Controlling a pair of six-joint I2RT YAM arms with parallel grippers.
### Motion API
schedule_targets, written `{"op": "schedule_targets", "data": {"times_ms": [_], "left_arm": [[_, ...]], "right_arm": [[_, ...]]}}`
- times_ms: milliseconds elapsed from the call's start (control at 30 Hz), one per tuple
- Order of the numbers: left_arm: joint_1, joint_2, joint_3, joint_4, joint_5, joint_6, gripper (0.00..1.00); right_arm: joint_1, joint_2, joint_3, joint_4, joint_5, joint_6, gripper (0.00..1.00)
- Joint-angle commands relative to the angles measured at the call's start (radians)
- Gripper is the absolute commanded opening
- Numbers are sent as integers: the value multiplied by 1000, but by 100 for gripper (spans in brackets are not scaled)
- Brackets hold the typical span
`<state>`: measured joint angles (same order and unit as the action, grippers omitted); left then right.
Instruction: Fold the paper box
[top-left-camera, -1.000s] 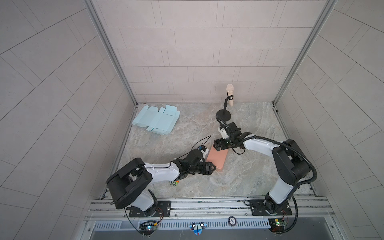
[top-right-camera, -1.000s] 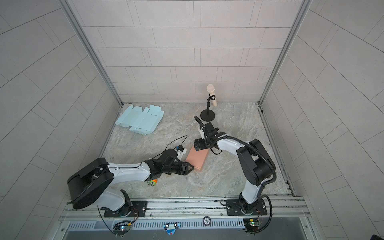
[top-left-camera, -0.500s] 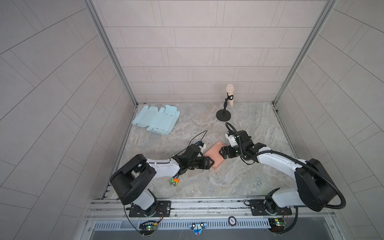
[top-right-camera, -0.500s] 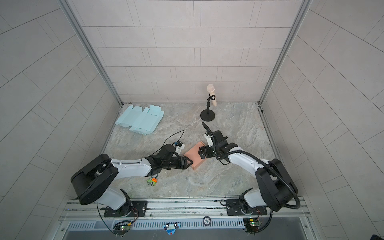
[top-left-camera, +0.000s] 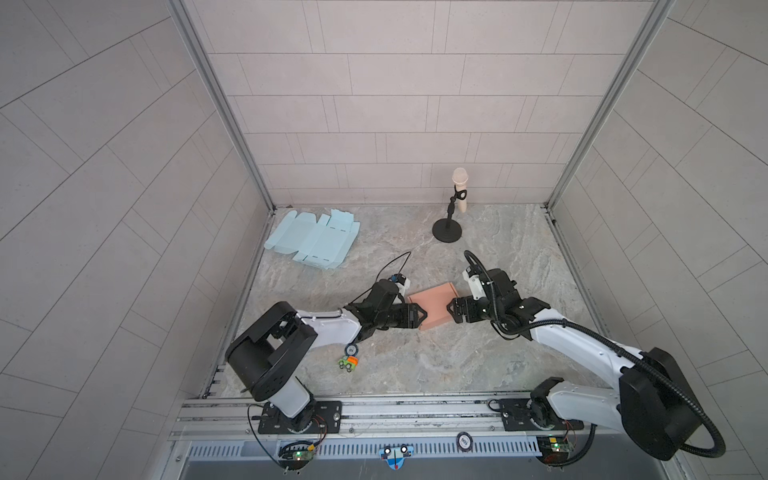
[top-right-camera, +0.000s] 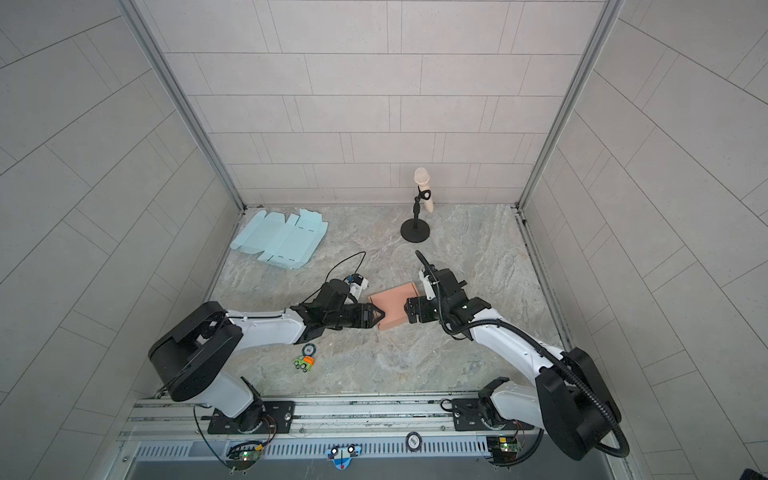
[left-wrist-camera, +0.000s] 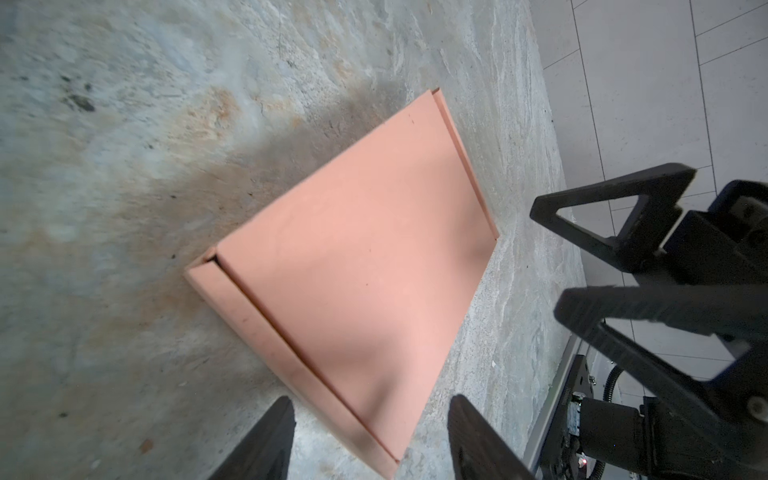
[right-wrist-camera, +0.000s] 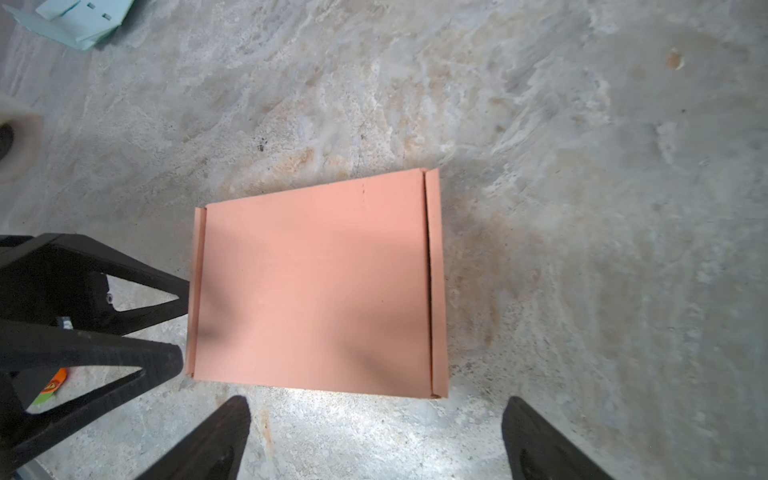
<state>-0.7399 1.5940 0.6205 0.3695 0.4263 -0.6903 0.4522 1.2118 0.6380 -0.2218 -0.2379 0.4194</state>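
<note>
The salmon paper box (top-left-camera: 432, 305) (top-right-camera: 390, 305) lies closed and flat on the marble table, lid on top with narrow side flaps showing (left-wrist-camera: 357, 266) (right-wrist-camera: 316, 282). My left gripper (top-left-camera: 420, 318) (top-right-camera: 376, 318) is low at the box's left edge, open, with one box corner between its fingertips (left-wrist-camera: 370, 405) and not pinched. My right gripper (top-left-camera: 451, 311) (top-right-camera: 408, 311) is open at the box's right edge (right-wrist-camera: 376, 403), a strip of bare table between it and the box. Each wrist view shows the opposite gripper: the right gripper (left-wrist-camera: 548, 257) and the left gripper (right-wrist-camera: 183, 324).
Flat light-blue box blanks (top-left-camera: 316, 239) lie at the back left. A microphone on a round black stand (top-left-camera: 448, 230) is at the back middle. A small green and orange toy (top-left-camera: 348, 363) lies under the left arm. Tiled walls enclose three sides.
My right gripper swung from the box's far end round to its right side. The box turned and shifted slightly. My left gripper stayed at the left edge and narrowed a little.
</note>
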Motion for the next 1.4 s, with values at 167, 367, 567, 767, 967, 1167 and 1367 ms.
{"op": "schedule_targets", "data": {"times_ms": [167,367,567,767,967,1167,1367], "left_arm": [[2,27,43,30,9,10,62],[2,59,83,28,15,12,62],[1,87,104,36,20,4,62],[1,118,136,45,42,-9,62],[-8,156,186,40,55,-18,62],[-35,209,250,55,64,-48,62],[-57,286,355,52,68,-67,62]], "right_arm": [[-26,83,-13,154,-20,124,95],[-26,150,-13,222,-76,140,94],[-25,161,-32,231,-82,141,93],[-27,119,-31,185,-51,115,93],[-52,106,-35,174,-40,106,93],[-72,98,-41,191,-39,109,93],[-133,81,-54,182,-34,89,93]]}}
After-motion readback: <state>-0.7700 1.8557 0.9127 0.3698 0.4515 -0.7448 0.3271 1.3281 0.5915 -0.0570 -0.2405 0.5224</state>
